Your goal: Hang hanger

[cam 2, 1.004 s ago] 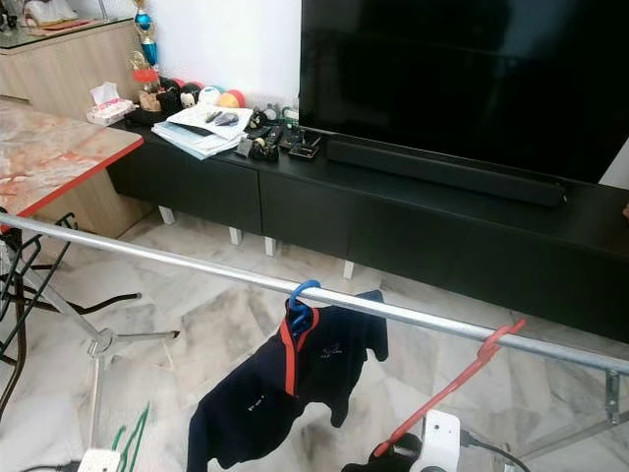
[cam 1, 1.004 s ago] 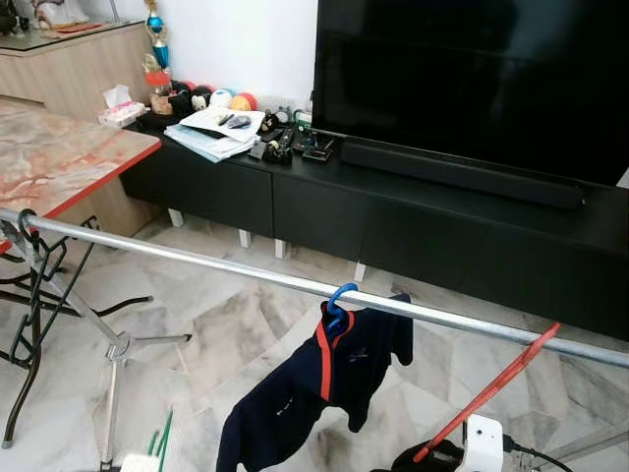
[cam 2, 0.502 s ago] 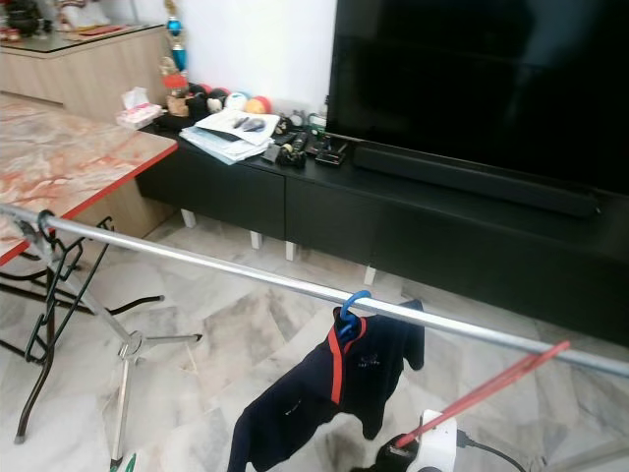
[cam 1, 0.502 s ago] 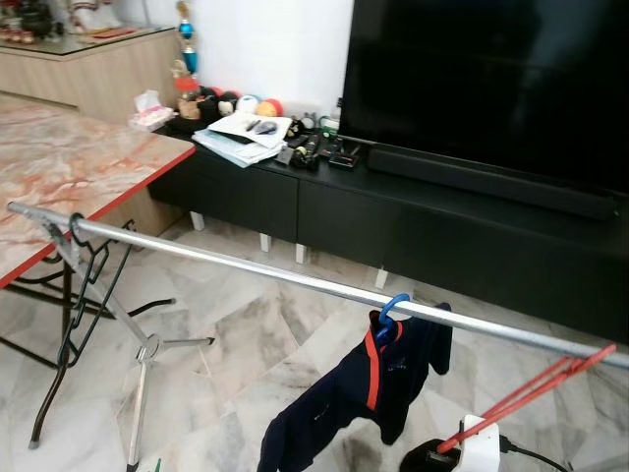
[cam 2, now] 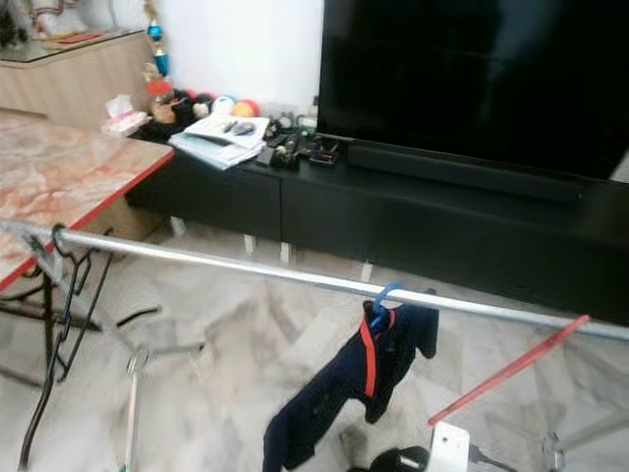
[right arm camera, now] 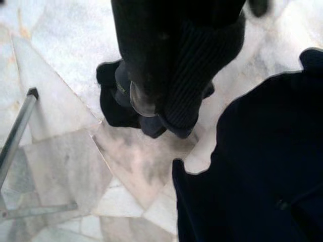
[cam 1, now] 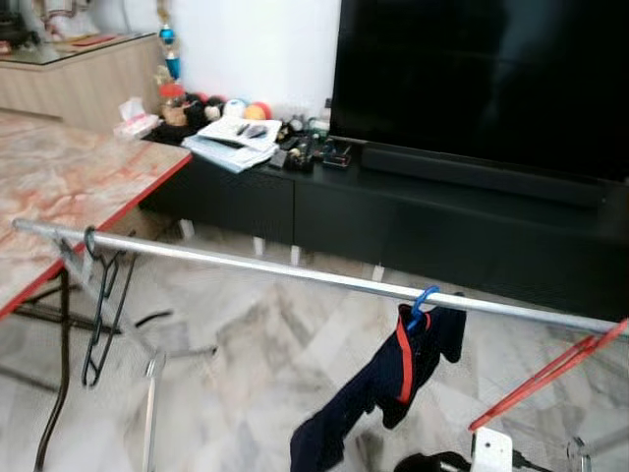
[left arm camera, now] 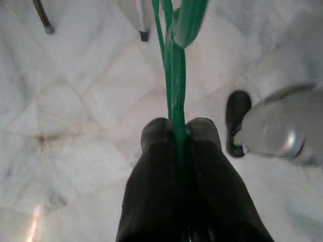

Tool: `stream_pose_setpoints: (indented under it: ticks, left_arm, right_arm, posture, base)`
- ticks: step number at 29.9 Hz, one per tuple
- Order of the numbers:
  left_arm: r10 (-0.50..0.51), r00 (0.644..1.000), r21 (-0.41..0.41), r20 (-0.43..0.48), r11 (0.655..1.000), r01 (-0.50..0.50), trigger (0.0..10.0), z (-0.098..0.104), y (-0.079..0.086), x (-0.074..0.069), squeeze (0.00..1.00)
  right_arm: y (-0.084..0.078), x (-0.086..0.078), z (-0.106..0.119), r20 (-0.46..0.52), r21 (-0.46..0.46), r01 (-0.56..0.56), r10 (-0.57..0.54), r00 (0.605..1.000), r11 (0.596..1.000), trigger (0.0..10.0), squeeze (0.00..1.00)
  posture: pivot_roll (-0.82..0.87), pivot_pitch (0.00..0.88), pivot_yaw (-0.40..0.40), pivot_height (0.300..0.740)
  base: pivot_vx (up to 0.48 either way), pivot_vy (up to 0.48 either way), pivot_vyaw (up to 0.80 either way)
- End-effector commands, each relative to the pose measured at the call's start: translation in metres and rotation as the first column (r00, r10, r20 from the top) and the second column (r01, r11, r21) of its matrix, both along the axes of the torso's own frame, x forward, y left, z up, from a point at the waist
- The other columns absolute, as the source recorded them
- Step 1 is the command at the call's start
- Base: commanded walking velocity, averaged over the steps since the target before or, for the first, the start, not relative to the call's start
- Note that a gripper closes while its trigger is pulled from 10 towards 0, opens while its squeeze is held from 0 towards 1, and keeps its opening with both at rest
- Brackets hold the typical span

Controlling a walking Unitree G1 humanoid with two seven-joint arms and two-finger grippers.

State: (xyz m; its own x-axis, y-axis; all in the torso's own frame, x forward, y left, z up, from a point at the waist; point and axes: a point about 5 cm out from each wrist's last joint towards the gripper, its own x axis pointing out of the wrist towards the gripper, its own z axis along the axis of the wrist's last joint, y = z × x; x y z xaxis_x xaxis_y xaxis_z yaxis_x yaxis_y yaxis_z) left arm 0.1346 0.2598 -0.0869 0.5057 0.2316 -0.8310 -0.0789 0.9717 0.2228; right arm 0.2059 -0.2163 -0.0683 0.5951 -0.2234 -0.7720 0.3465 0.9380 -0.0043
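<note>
A long metal rail point(cam 1: 295, 272) crosses the room in front of a black TV console point(cam 1: 413, 211). A blue hanger point(cam 1: 423, 300) hooks over the rail, carrying a dark navy shirt with red trim point(cam 1: 393, 379). A black hanger point(cam 1: 98, 305) hangs near the rail's far left end, beside a marble tabletop point(cam 1: 69, 187). A red hanger point(cam 1: 545, 379) hangs from the rail near its right end.

Left gripper point(left arm camera: 179, 132) fingers point(left arm camera: 156, 166) pressed together; right gripper point(right arm camera: 166, 75) pointing down at floor.
</note>
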Motion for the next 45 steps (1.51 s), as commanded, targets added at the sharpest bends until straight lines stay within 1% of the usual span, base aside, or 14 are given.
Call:
stream_pose_setpoints:
  ticks: [1, 9, 15, 18, 21, 24, 26, 27, 29, 31, 36, 39, 41, 45]
  left_arm:
    - [0.017, 0.999, 0.000, -0.039, 1.000, -0.017, 10.0, -0.004, 0.000, -0.011, 0.00]
    - [0.007, 0.998, -0.021, -0.054, 1.000, -0.008, 10.0, -0.010, -0.017, -0.012, 0.00]
    - [-0.003, 0.998, -0.018, -0.062, 1.000, 0.001, 10.0, -0.010, -0.017, -0.013, 0.00]
    - [0.009, 0.998, -0.014, -0.057, 1.000, -0.010, 10.0, -0.008, -0.011, -0.013, 0.00]
    - [0.017, 0.998, -0.009, -0.062, 1.000, -0.018, 10.0, -0.007, -0.002, -0.020, 0.00]
    - [0.021, 0.997, -0.008, -0.068, 1.000, -0.022, 10.0, -0.008, 0.002, -0.025, 0.00]
    - [0.024, 0.996, -0.007, -0.080, 1.000, -0.025, 10.0, -0.008, 0.005, -0.032, 0.00]
    - [0.024, 0.996, -0.007, -0.080, 1.000, -0.025, 10.0, -0.008, 0.005, -0.032, 0.00]
    - [0.030, 0.995, -0.009, -0.094, 0.999, -0.031, 10.0, -0.010, 0.006, -0.040, 0.00]
    - [0.028, 0.994, -0.014, -0.101, 0.999, -0.030, 10.0, -0.012, 0.000, -0.043, 0.00]
    - [0.015, 0.996, -0.029, -0.093, 0.999, -0.018, 10.0, -0.014, -0.014, -0.032, 0.00]
    - [0.010, 0.996, -0.032, -0.091, 0.999, -0.013, 10.0, -0.014, -0.015, -0.030, 0.00]
    - [0.015, 0.995, -0.025, -0.097, 1.000, -0.017, 10.0, -0.012, -0.006, -0.033, 0.00]
    - [0.021, 0.996, -0.025, -0.087, 0.999, -0.024, 10.0, -0.011, -0.002, -0.032, 0.00]
  right_arm:
    - [0.002, 0.009, 0.005, 0.029, -0.002, 0.013, -0.013, 1.000, 1.000, 10.0, 0.00]
    - [0.002, 0.010, 0.005, 0.027, -0.006, 0.036, -0.036, 0.999, 0.999, 10.0, 0.00]
    - [0.002, 0.009, 0.005, 0.029, -0.003, 0.050, -0.050, 0.998, 0.999, 10.0, 0.00]
    - [0.003, 0.009, 0.005, 0.028, 0.003, 0.057, -0.057, 0.998, 0.998, 10.0, 0.00]
    - [0.003, 0.010, 0.005, 0.029, 0.008, 0.051, -0.051, 0.998, 0.999, 10.0, 0.00]
    - [0.003, 0.010, 0.005, 0.029, 0.010, 0.052, -0.052, 0.998, 0.999, 10.0, 0.00]
    - [0.003, 0.009, 0.005, 0.029, 0.011, 0.049, -0.050, 0.998, 0.999, 10.0, 0.00]
    - [0.003, 0.009, 0.005, 0.029, 0.011, 0.049, -0.050, 0.998, 0.999, 10.0, 0.00]
    - [0.003, 0.009, 0.005, 0.025, 0.013, 0.042, -0.042, 0.999, 0.999, 10.0, 0.00]
    - [0.003, 0.009, 0.005, 0.026, 0.016, 0.042, -0.042, 0.999, 0.999, 10.0, 0.00]
    - [0.003, 0.009, 0.005, 0.027, 0.018, 0.037, -0.038, 0.999, 0.999, 10.0, 0.00]
    - [0.003, 0.009, 0.005, 0.028, 0.018, 0.035, -0.036, 0.999, 0.999, 10.0, 0.00]
    - [0.004, 0.009, 0.005, 0.027, 0.022, 0.035, -0.036, 0.999, 0.999, 10.0, 0.00]
    - [0.005, 0.011, 0.005, 0.036, 0.030, 0.039, -0.040, 0.999, 0.999, 10.0, 0.00]
  posture:
    - [0.17, 0.000, -0.018, 0.740]
    - [0.17, 0.000, -0.019, 0.740]
    - [0.17, 0.000, -0.020, 0.740]
    - [0.17, 0.000, -0.025, 0.740]
    - [0.17, 0.000, -0.027, 0.740]
    - [0.17, 0.000, -0.028, 0.740]
    - [0.17, 0.000, -0.030, 0.740]
    - [0.17, 0.000, -0.030, 0.740]
    - [0.17, 0.000, -0.031, 0.740]
    - [0.18, 0.000, -0.033, 0.740]
    - [0.17, 0.000, -0.031, 0.740]
    - [0.18, 0.000, -0.031, 0.740]
    - [0.18, 0.000, -0.030, 0.740]
    - [0.18, 0.000, -0.028, 0.740]
  base:
    - [0.000, 0.386, 0.00]
    - [0.000, 0.200, 0.00]
    - [0.000, 0.000, 0.00]
    - [0.000, 0.000, -0.35]
    - [0.000, 0.000, -0.80]
    - [0.000, 0.000, -0.80]
    - [0.000, 0.000, -0.80]
    - [0.000, 0.000, -0.80]
    - [0.000, 0.000, -0.80]
    - [0.000, 0.000, -0.80]
    - [0.000, 0.000, -0.80]
    - [0.000, 0.000, -0.80]
    - [0.000, 0.000, -0.80]
    - [0.000, 0.000, -0.79]
